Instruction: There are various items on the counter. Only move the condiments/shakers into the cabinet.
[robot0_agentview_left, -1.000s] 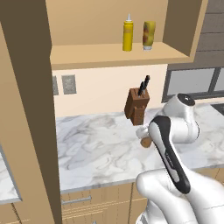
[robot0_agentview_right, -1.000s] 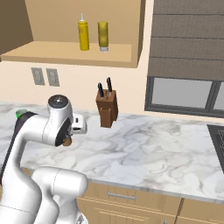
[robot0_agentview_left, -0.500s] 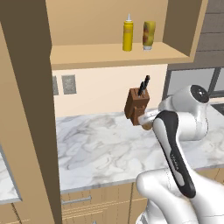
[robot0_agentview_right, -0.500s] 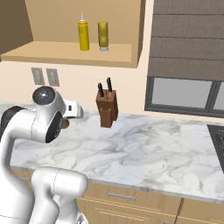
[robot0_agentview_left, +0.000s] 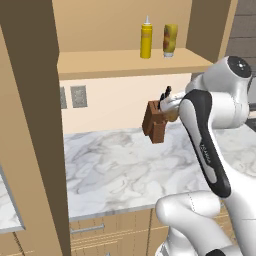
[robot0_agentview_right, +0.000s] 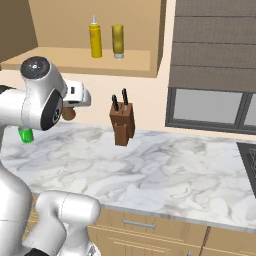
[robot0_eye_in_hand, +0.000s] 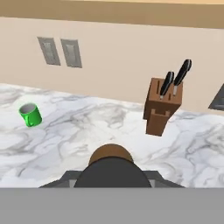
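Brown shaker, rounded body under a black top: clamped in the gripper, raised above the marble counter. Yellow squeeze bottle and yellow-orange jar: upright, side by side on cabinet shelf.

The robot arm has smooth, glossy white shells with rounded shapes. A long black band with small pale lettering runs along one link. The big round joint has a dark grey cap. The hand part is a white block.
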